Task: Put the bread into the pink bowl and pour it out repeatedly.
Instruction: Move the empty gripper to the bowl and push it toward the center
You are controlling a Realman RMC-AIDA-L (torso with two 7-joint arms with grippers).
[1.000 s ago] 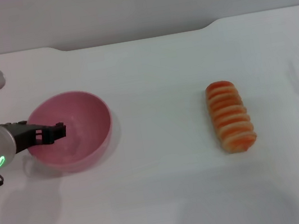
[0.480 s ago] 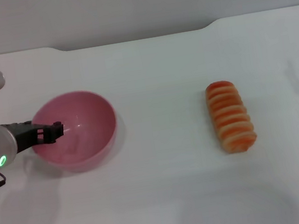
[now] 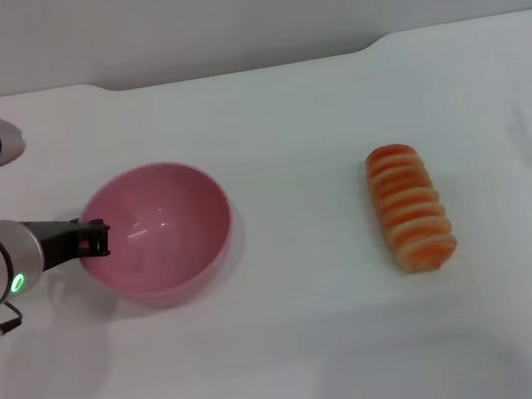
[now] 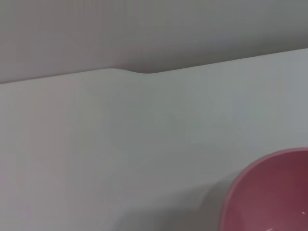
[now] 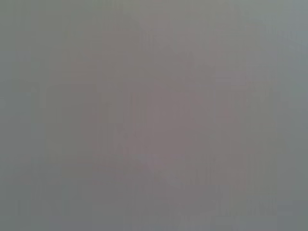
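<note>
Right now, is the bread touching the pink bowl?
Apart. The head view shows bare white table between the bread and the pink bowl.

A plain white worktop [image 3: 311, 354] fills nearly the whole scene, matte and evenly lit, with soft grey shadows pooling near its front. Along the far edge there's a shallow notch, and behind it a bare grey wall [image 3: 236, 7].
</note>
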